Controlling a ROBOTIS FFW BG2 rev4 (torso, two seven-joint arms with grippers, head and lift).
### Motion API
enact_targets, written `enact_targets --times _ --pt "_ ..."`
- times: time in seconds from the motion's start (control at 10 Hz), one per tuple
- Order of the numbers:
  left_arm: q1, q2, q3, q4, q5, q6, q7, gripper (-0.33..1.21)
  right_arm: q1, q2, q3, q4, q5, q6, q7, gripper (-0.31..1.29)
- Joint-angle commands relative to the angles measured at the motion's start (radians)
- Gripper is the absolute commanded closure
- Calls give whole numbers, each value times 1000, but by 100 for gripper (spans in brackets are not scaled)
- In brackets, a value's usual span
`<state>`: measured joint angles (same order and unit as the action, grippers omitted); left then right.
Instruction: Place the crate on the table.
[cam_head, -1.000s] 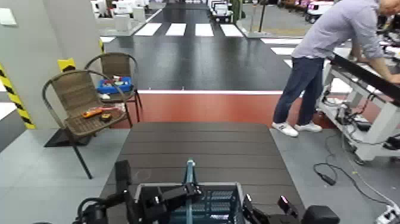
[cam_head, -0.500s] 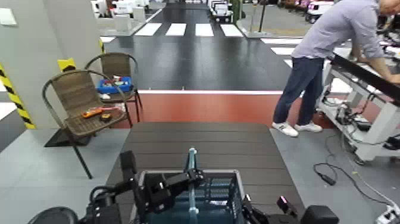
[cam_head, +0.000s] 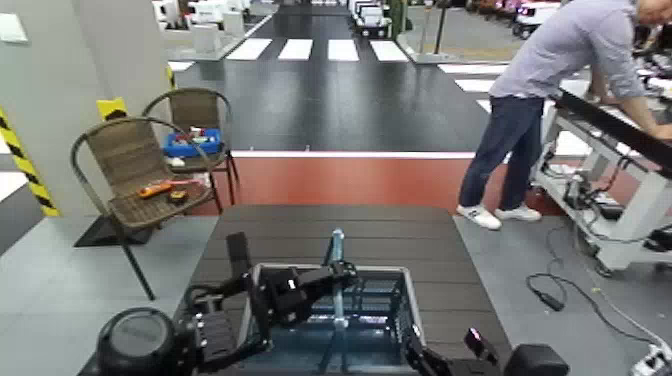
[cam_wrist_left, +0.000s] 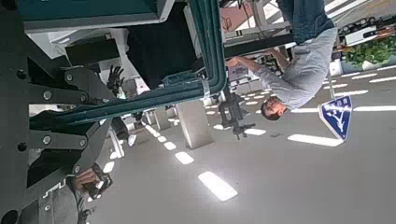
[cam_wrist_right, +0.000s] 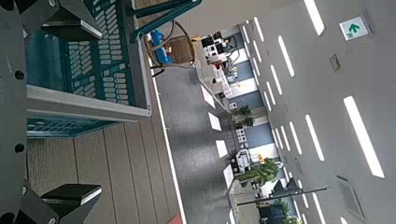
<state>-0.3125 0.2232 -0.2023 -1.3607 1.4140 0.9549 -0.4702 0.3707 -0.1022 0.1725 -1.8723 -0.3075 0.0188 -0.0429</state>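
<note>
Both of my arms are on the crate (cam_head: 335, 315), which sits low over the near part of the table (cam_head: 330, 232), straight ahead of my grippers. My left gripper (cam_head: 300, 290) reaches in over the crate's near-left rim toward the thin teal handle (cam_head: 337, 262); whether its fingers are clamped on anything I cannot tell. My right gripper (cam_head: 430, 357) sits at the crate's near-right corner, and in its wrist view the fingers (cam_wrist_right: 70, 198) stand spread wide, one outside the grey rim (cam_wrist_right: 89, 101) over the dark planks (cam_wrist_right: 103, 173), gripping nothing that I can see.

I judge the job well along: the crate is over the tabletop, though I cannot tell whether its base rests on the planks. Left to do, as I read it, is settling it and letting go.

Beyond the crate the tabletop ahead is bare. Off to my left stand two wicker chairs (cam_head: 135, 170), the farther one holding a small blue tray (cam_head: 192, 143). Far to my right a person (cam_head: 560, 95) bends over a white workbench (cam_head: 625, 160), well apart from my reach.
</note>
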Motion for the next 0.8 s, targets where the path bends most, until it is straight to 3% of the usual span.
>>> enact_targets --times 0.1,0.8 --pt "-100 -10 -69 117 -9 -35 -27 106 -4 -2 7 4 -5 -7 0 15" --pt "-246 -30 -158 335 -35 -110 -59 106 -12 -5 16 7 -15 -14 8 15"
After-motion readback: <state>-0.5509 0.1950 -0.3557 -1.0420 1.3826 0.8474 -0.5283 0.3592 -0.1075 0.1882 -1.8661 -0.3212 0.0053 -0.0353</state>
